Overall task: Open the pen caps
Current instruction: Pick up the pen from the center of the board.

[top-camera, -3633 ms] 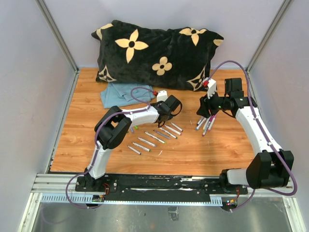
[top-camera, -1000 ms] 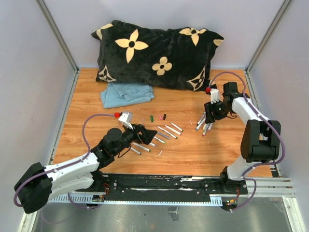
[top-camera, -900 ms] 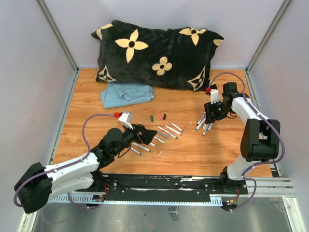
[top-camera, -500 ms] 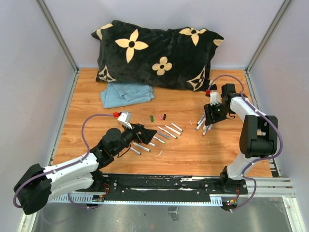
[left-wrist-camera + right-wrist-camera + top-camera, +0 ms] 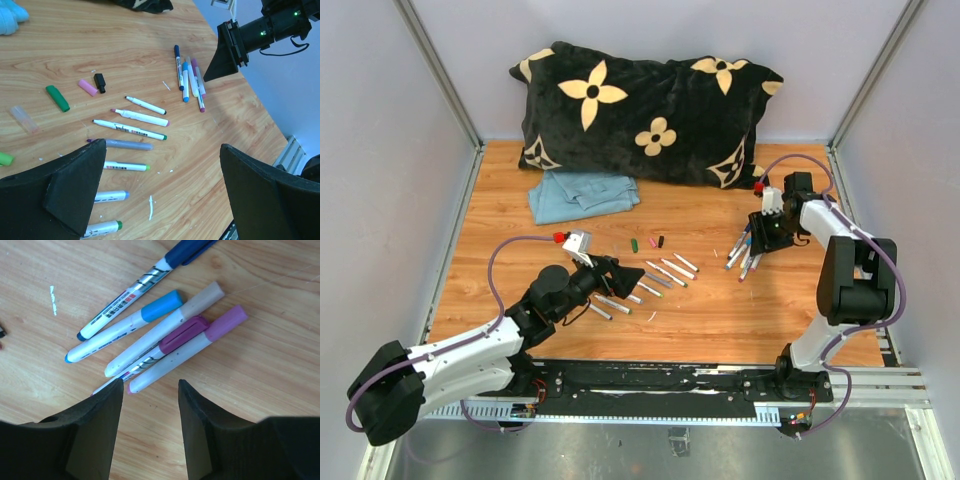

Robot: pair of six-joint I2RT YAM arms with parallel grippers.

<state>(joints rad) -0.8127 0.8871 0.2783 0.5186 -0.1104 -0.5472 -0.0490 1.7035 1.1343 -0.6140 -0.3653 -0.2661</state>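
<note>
Several capped pens lie bunched on the wood in the right wrist view, with a dark blue cap (image 5: 187, 250), a light blue cap (image 5: 161, 305), a magenta cap (image 5: 184, 333) and a light purple cap (image 5: 226, 322). My right gripper (image 5: 150, 382) hangs open just below their tips, with nothing between its fingers. Loose green (image 5: 57, 98), pink (image 5: 87, 87) and black (image 5: 100, 82) pen caps lie beyond a row of uncapped pens (image 5: 140, 117). My left gripper (image 5: 163, 144) stands wide open over the near end of that row, holding nothing.
A black pillow with cream flowers (image 5: 645, 110) fills the back of the table. A folded blue cloth (image 5: 582, 193) lies in front of it on the left. A clear cap (image 5: 24, 118) lies left of the green one. Grey walls close in both sides.
My right gripper has shifted slightly right and back, uncovering more of the capped pens, and its jaws are open as wide as before. The left arm has lifted away from the table and opened its gripper wide.
</note>
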